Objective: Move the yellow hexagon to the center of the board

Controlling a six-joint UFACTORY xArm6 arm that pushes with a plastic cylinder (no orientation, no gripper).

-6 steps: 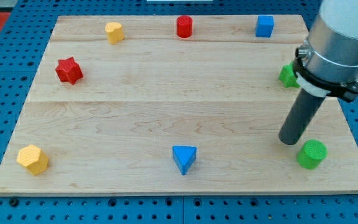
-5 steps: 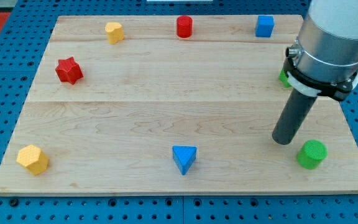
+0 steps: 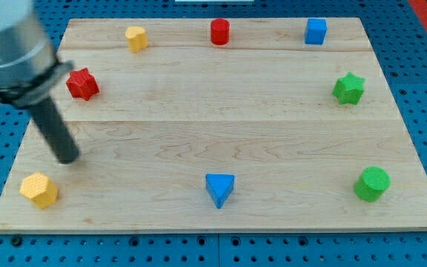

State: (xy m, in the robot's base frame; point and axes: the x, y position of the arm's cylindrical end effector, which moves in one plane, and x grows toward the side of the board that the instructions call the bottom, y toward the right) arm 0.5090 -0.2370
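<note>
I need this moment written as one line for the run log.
my tip: above-right of yellow hexagon, apart | yellow hexagon: board bottom-left corner, not centred | red star: above tip

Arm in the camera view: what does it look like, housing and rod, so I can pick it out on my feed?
A wide, smooth grey metallic cylinder enters from the view's top left corner. A dark collar rings its lower edge. Below that comes a straight, dark, round rod, plain and unmarked, ending in my tip, blunt and flat. No cables or labels show.

The yellow hexagon (image 3: pixel 38 190) lies flat at the board's bottom-left corner.
</note>
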